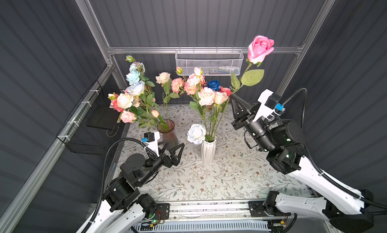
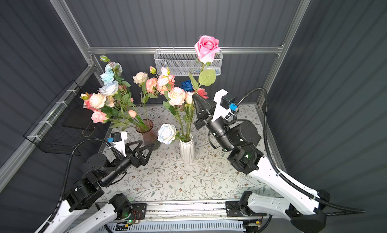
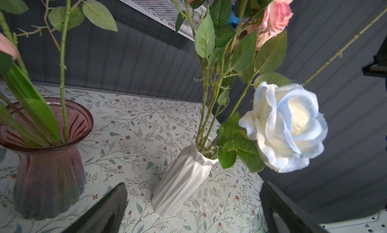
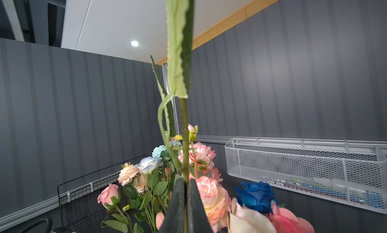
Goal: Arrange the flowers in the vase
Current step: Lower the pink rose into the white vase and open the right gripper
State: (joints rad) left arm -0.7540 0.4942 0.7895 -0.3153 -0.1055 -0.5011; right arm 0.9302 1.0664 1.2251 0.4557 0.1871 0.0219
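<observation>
At far left, a loose bunch (image 1: 134, 95) of pink, cream and pale blue flowers leans out of the glass vase (image 1: 170, 131). Just in front of it the left gripper (image 1: 175, 145) is held level well above the table (image 1: 209, 179), its jaws spread wide and nothing between them. At centre a pale rose (image 1: 196, 133) droops over the lip of the white vase (image 1: 208, 152), whose narrow mouth already holds several tall stems topped with peach, pink and one dark blue head. To the right, the right gripper (image 1: 232, 96) points upward beside those heads, its jaws pinched tight on the stem (image 4: 185, 137) of a pink rose (image 1: 260, 49), which stands well above everything else, leaning toward the right and front. The job now looks to be seating this rose in the white vase. Doing it well likely means swinging the stem upright, bringing its lower end over the little free space in the mouth, on the side away from the drooping pale rose, and lowering slowly so the leaves do not snag the neighbouring heads. The vase is slim and could tip, so the idle left gripper might steady it. Where the stem's foot lies now cannot be told for sure.
</observation>
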